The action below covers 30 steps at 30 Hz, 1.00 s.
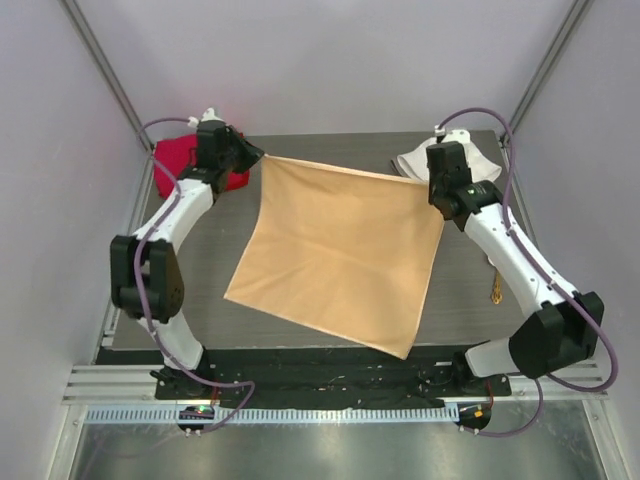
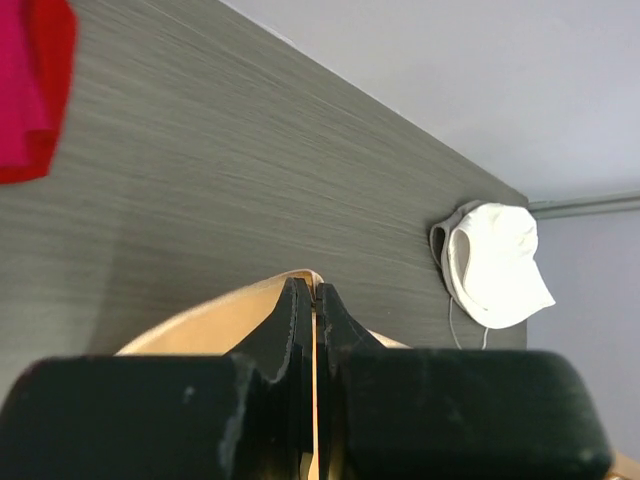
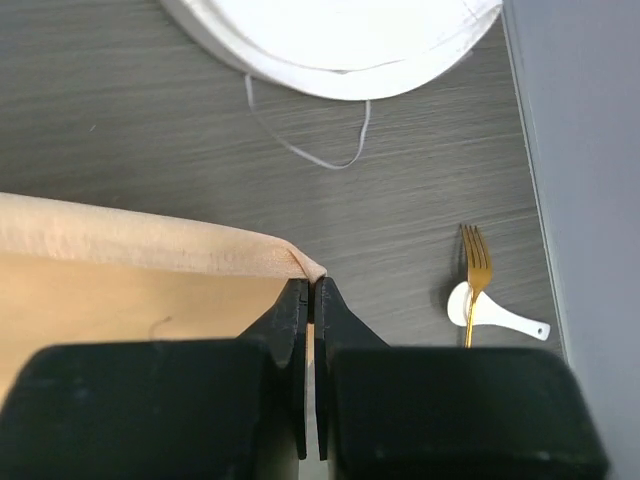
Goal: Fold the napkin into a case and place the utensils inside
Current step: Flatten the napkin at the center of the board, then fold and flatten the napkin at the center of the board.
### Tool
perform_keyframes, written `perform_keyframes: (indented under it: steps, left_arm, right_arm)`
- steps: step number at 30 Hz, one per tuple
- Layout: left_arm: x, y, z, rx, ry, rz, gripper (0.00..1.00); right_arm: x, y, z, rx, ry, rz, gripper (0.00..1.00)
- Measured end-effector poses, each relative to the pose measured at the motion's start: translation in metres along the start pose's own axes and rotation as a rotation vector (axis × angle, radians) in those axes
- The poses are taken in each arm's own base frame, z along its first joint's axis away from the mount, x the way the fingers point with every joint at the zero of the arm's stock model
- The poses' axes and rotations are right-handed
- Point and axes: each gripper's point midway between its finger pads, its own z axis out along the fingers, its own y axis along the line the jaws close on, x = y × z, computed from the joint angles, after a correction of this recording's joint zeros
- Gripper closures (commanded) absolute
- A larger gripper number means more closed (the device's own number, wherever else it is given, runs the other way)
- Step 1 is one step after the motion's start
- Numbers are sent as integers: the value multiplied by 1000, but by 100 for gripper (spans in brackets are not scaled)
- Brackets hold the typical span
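Above the middle of the table (image 1: 215,322), the napkin (image 1: 335,255) hangs unfolded. Left jaws pinch its far-left corner, right jaws its right corner. The utensils (image 3: 472,305) lie right of it, white hat (image 2: 495,265) beyond.

My left arm (image 1: 180,210) and right arm (image 1: 510,245): white shells, black joint housings, a purple cable (image 1: 170,121) looping along each. Gripper fingers (image 2: 287,330) matte black, possibly scuffed.

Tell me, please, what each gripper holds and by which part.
Both hold the napkin: left gripper on its far-left corner, right gripper on its far-right corner.
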Motion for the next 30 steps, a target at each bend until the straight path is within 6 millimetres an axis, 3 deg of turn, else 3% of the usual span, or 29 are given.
perform_keyframes:
  steps: [3,7,11,16,22,27,30]
  left_arm:
    - [21,-2,49,26,52,8,100]
    - [25,-11,98,70,53,11,100]
    - [13,-23,132,133,9,-15,100]
    - [15,-28,168,187,-1,-45,100]
    - [39,-7,177,147,53,-57,100]
    - [58,18,167,60,128,-68,100]
    - [63,29,154,3,172,-70,100]
  right_arm:
    - [-3,-16,30,53,17,75,99]
    - [-19,-11,65,59,19,111,99]
    - [-21,7,95,29,29,105,99]
    - [-3,21,122,12,81,64,99]
    - [11,27,129,1,124,50,99]
    - [28,36,121,-53,189,72,99]
    - [45,37,105,-90,242,72,99]
